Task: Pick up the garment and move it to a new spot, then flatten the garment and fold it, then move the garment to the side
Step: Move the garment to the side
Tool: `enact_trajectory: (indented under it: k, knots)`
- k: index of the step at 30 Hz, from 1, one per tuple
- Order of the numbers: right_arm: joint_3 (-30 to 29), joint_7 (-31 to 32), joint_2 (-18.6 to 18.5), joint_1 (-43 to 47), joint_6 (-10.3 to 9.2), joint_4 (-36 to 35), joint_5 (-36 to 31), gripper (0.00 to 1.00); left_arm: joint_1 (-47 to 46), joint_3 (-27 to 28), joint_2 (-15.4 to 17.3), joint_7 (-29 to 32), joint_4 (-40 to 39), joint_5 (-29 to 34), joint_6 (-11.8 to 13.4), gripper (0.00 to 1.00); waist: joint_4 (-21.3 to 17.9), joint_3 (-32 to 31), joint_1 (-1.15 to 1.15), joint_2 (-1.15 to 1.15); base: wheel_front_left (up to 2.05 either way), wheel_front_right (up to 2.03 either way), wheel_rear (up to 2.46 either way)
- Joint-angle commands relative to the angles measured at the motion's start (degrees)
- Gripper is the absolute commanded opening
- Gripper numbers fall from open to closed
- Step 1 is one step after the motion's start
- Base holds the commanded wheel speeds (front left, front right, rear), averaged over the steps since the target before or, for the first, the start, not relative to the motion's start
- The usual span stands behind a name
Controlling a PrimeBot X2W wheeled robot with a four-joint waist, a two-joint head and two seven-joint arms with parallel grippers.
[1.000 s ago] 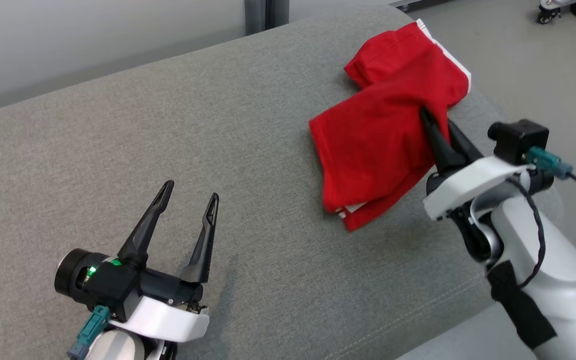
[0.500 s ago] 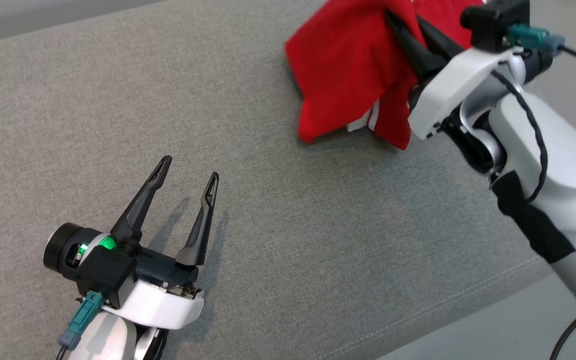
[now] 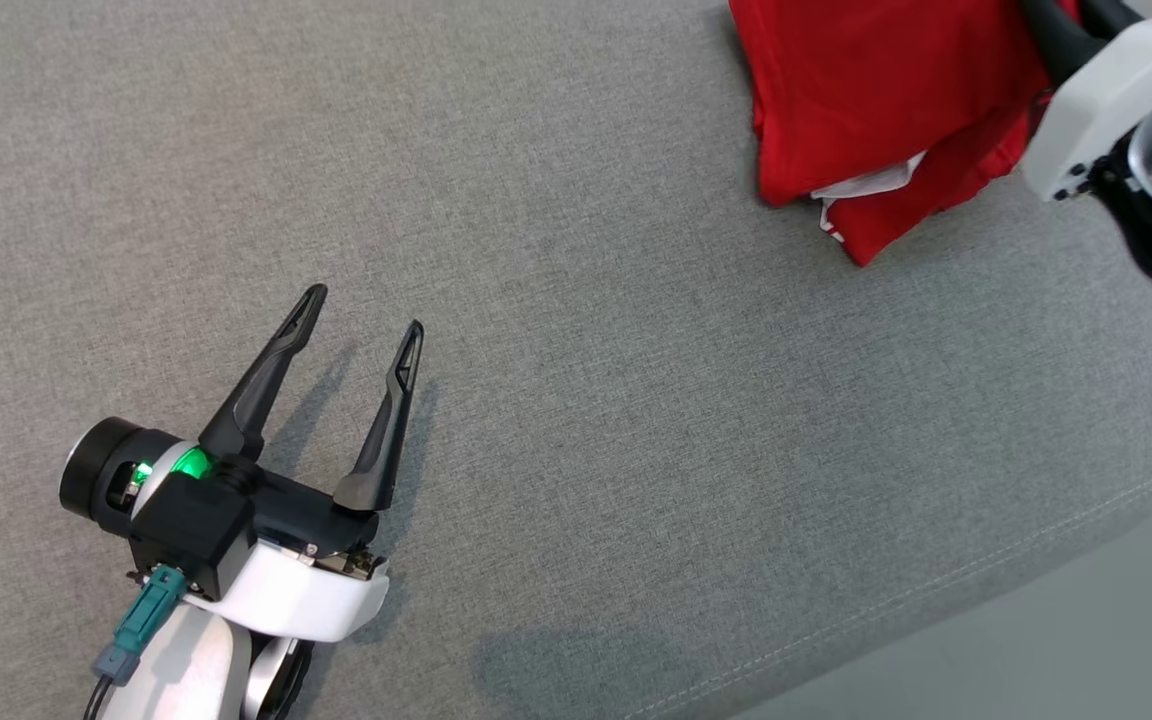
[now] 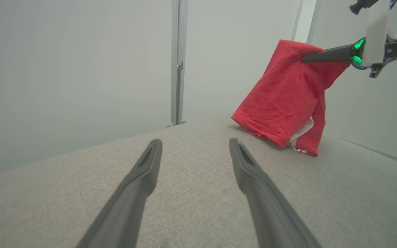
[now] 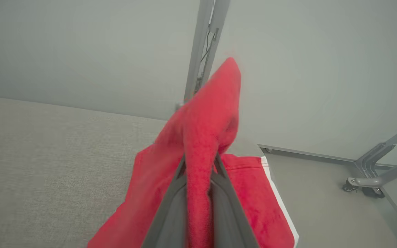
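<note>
The red garment (image 3: 866, 90) sits at about 1 o'clock in the head view, over the far right part of the grey upholstered cushion (image 3: 576, 300). The right pincer (image 5: 200, 165) is clenched on a bunched ridge of it, the cloth squeezed between the two dark fingers and rising past their tips. In the left wrist view the garment hangs from that pinch as a slack drape. Its lower hem is at or just above the cushion, and I cannot tell whether it touches. The left pincer (image 3: 366, 308) lies at 7 o'clock, released and empty, well apart from the cloth.

The garment looks light, soft and wholly limp. It should fold on itself wherever it is let down, and it is not fragile. The cushion's coarse weave will likely drag on it rather than let it slide. A single pinch only bunches it. For flattening, the better holds are probably two corners of the white-trimmed hem at the bundle's 5 o'clock, one per pincer, taking a single layer each.
</note>
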Motion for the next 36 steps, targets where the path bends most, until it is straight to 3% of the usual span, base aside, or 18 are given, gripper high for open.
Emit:
enact_trajectory:
  k: [1, 5, 13, 15, 16, 17, 26, 31, 36]
  knots:
    - [-0.1, -1.1, -1.2, -0.8, -0.01, 0.6, -0.2, 0.0, -1.9, 1.5, 0.5, -0.3, -1.9, 0.0, -0.4, 1.0, -0.1, 0.6, 0.0, 0.0, 0.0, 0.0, 0.0]
    - [0.6, -3.1, -0.5, -3.1, -0.01, 6.9, -3.0, 0.0, -2.3, 1.0, 1.1, -0.3, -2.0, -0.1, -0.4, 1.0, -0.3, 1.9, 0.0, 0.0, 0.0, 0.0, 0.0]
    - [-3.9, -7.7, 2.5, -8.2, -0.01, 22.2, -8.4, 0.0, -3.2, 0.5, 1.6, -0.3, -2.2, -1.6, -0.4, 1.0, 0.4, 4.2, 0.0, 0.0, 0.0, 0.0, 0.0]
    - [-5.4, -8.3, 2.3, -8.7, -0.01, 24.0, -10.2, 0.32, -3.4, 0.4, 1.8, -0.3, -2.3, -1.7, -0.4, 1.0, 0.7, 4.7, 0.0, 0.0, 0.0, 0.0, 0.0]
    - [-6.8, -8.4, 2.4, -8.7, -0.01, 24.5, -10.5, 0.77, -3.5, 0.5, 1.9, -0.3, -2.3, -1.8, -0.4, 1.0, 0.8, 5.0, 0.0, 0.0, 0.0, 0.0, 0.0]
    - [-7.9, -8.5, 2.5, -8.6, -0.01, 24.8, -11.3, 1.0, -3.6, 0.6, 1.9, -0.3, -2.4, -1.8, -0.4, 1.0, 0.9, 5.2, 0.0, 0.0, 0.0, 0.0, 0.0]
    - [-17.5, -8.7, 1.4, -7.2, -0.01, 25.1, -21.2, 1.0, -4.1, 0.9, 1.5, -0.3, -2.2, -2.1, -0.4, 1.0, 2.0, 5.1, 0.0, 0.0, 0.0, 0.0, 0.0]
    - [-24.6, -8.7, 5.8, -7.6, -0.01, 23.9, -26.9, 1.0, -4.0, 1.2, 0.6, -0.3, -1.7, -2.3, -0.4, 1.0, 2.7, 3.5, 0.0, 0.0, 0.0, 0.0, 0.0]
    - [-30.7, -8.8, 11.8, -2.1, -0.01, 16.2, -28.8, 1.0, -3.6, 2.0, -1.1, -0.3, -1.1, -2.7, -0.4, 1.0, 4.3, 0.8, 0.0, 0.0, 0.0, 0.0, 0.0]
